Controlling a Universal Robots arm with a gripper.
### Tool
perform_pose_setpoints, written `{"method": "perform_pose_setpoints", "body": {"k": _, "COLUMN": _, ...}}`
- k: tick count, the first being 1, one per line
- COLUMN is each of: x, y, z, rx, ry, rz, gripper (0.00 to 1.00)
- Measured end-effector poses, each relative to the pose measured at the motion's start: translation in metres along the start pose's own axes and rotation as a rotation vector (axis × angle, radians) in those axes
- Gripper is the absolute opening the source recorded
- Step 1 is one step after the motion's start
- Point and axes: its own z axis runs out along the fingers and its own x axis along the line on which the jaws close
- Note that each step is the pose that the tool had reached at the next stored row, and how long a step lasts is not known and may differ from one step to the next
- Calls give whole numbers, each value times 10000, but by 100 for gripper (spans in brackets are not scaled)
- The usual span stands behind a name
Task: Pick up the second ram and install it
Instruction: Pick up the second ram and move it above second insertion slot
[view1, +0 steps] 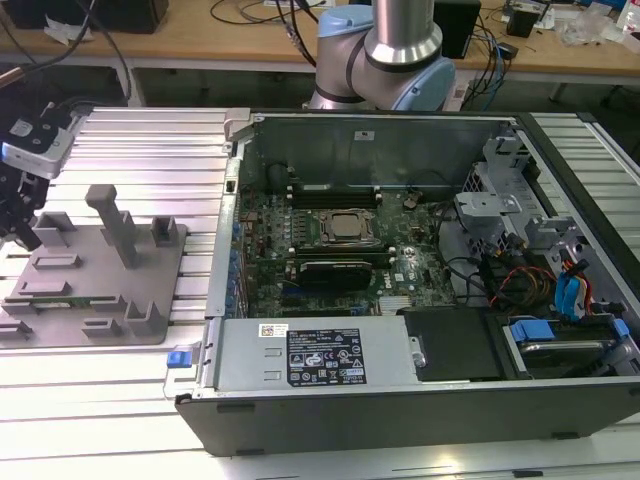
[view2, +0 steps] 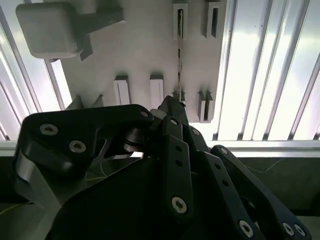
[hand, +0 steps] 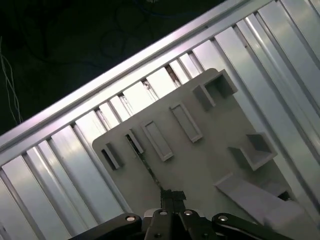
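Second ram (hand: 147, 167) stands on its long edge in the grey tray (hand: 200, 165). Seen edge-on, it is a thin dark line running out from under the gripper (hand: 172, 195) to a slotted holder (hand: 134, 141) beyond the tips. It is probably parked upright like this so its top edge stays free and its 2 flat faces meet the pads squarely. In both wrist views the gripper sits directly over that line, turned so it closes across the stick's thin dimension rather than along its length. Its 2 fingers (view2: 169, 106) look drawn together above the stick, shut on nothing rather than spread to either side. The clearance itself is hidden behind the black linkages, so I offer that as a judgement. The stick sits down in its holders, not lifted clear — the pick is still to be made. In the exterior view the gripper hangs over the tray end at the exterior view's left. The open computer case (view1: 400, 425), where the stick belongs, lies well apart from it, toward the exterior view's right.
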Motion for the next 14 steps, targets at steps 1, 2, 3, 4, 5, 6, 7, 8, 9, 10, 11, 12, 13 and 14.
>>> {"method": "perform_pose_setpoints", "body": {"k": 1, "x": 0, "y": 0, "z": 2, "rx": -5, "ry": 10, "rz": -196, "gripper": 8}}
{"method": "perform_pose_setpoints", "body": {"k": 2, "x": 0, "y": 0, "z": 5, "rx": -9, "ry": 18, "rz": -387, "gripper": 8}}
{"method": "perform_pose_setpoints", "body": {"k": 3, "x": 0, "y": 0, "z": 7, "rx": -13, "ry": 26, "rz": -550, "gripper": 8}}
{"method": "perform_pose_setpoints", "body": {"k": 4, "x": 0, "y": -1, "z": 11, "rx": -20, "ry": 38, "rz": -839, "gripper": 8}}
{"method": "perform_pose_setpoints", "body": {"k": 5, "x": 1, "y": -1, "z": 16, "rx": -27, "ry": 53, "rz": -1160, "gripper": 8}}
{"method": "perform_pose_setpoints", "body": {"k": 6, "x": 1, "y": -1, "z": 20, "rx": -33, "ry": 64, "rz": -1421, "gripper": 8}}
{"method": "perform_pose_setpoints", "body": {"k": 7, "x": 1, "y": -1, "z": 24, "rx": -41, "ry": 80, "rz": -1748, "gripper": 8}}
{"method": "perform_pose_setpoints", "body": {"k": 8, "x": 1, "y": -2, "z": 26, "rx": -45, "ry": 88, "rz": -1928, "gripper": 8}}
{"method": "perform_pose_setpoints", "body": {"k": 9, "x": 1, "y": -2, "z": 28, "rx": -50, "ry": 96, "rz": -2113, "gripper": 8}}
{"method": "perform_pose_setpoints", "body": {"k": 10, "x": 1, "y": -2, "z": 34, "rx": -58, "ry": 112, "rz": -2483, "gripper": 8}}
{"method": "perform_pose_setpoints", "body": {"k": 11, "x": 1, "y": -2, "z": 43, "rx": -68, "ry": 133, "rz": -2934, "gripper": 8}}
{"method": "perform_pose_setpoints", "body": {"k": 12, "x": 1, "y": -3, "z": 54, "rx": -80, "ry": 156, "rz": -3446, "gripper": 8}}
{"method": "perform_pose_setpoints", "body": {"k": 13, "x": 2, "y": -3, "z": 64, "rx": -90, "ry": 175, "rz": -3871, "gripper": 8}}
{"method": "perform_pose_setpoints", "body": {"k": 14, "x": 2, "y": -4, "z": 73, "rx": -101, "ry": 196, "rz": -4306, "gripper": 8}}
